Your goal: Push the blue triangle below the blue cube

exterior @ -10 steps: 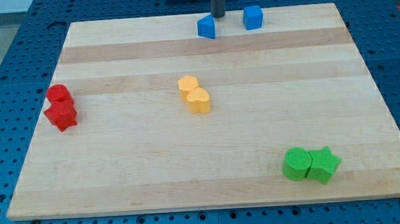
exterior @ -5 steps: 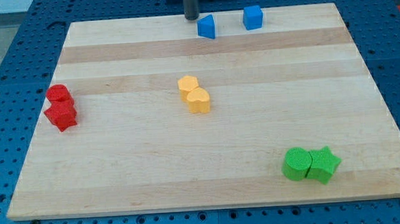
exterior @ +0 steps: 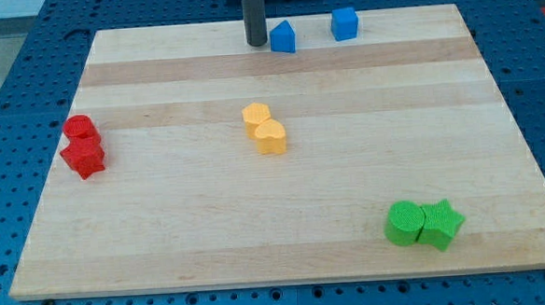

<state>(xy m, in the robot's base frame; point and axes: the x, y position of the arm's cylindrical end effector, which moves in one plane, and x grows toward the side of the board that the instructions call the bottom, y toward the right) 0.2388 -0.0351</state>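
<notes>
The blue triangle (exterior: 282, 37) sits near the board's top edge, a little left of centre. The blue cube (exterior: 344, 24) sits to its right, slightly higher in the view, with a gap between them. My tip (exterior: 257, 44) stands on the board just left of the blue triangle, close to it but with a small gap showing.
Two yellow blocks (exterior: 266, 129), one heart-shaped, touch each other mid-board. Two red blocks (exterior: 82, 147) sit together at the view's left. A green cylinder (exterior: 405, 223) and a green star (exterior: 441, 224) touch at the lower right. The wooden board (exterior: 285, 208) lies on a blue pegboard table.
My tip has moved from above the blue triangle leftward and then down the view, ending at the triangle's left side. The triangle has shifted very slightly to the right; the other blocks have not moved.
</notes>
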